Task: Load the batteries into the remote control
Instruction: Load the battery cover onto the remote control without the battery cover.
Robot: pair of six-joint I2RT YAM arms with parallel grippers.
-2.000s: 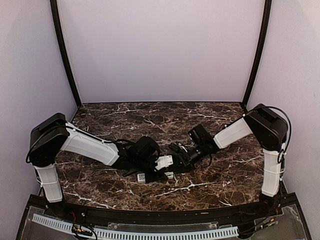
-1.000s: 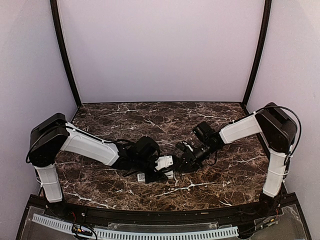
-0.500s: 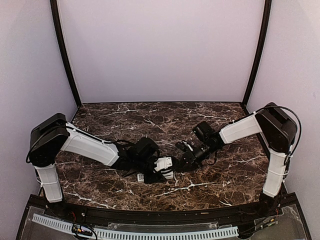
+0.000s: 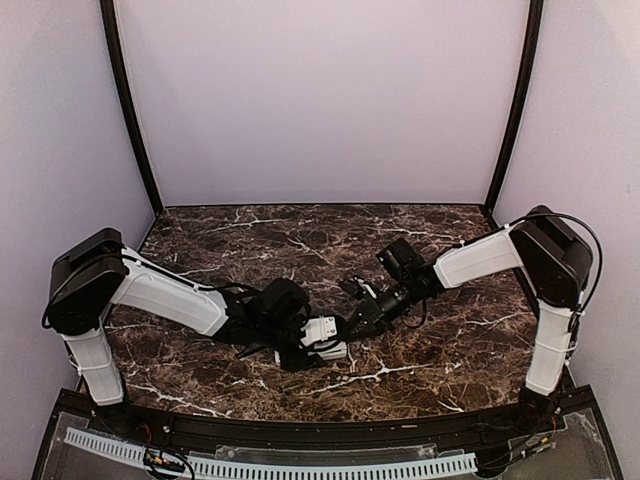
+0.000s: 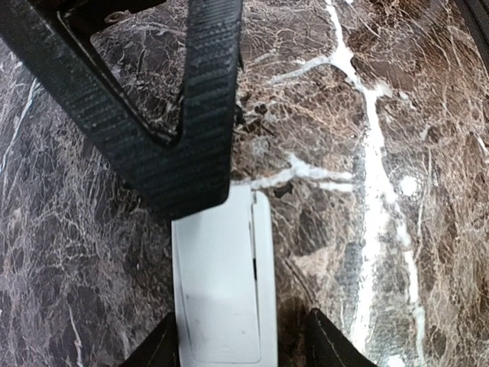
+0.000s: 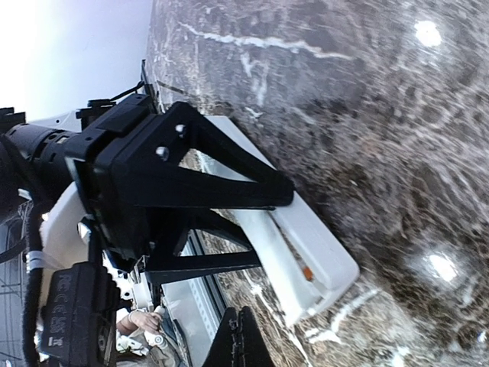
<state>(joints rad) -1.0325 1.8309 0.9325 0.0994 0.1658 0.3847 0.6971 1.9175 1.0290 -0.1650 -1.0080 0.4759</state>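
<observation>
Steadying remote control (image 5: 221, 290) on table (image 5: 412, 115), front centre, between both arms.
Left gripper (image 5: 243, 348) straddles it loosely, jaws part open, gap on one side, likely as a brace; right gripper (image 6: 238, 342) closed, nothing visibly held, tip at remote's end, probably to press. Batteries not visible.

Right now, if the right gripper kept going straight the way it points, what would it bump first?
Most likely the white remote control, which lies just ahead of the right gripper. Depth is unclear, so they may already touch.
</observation>
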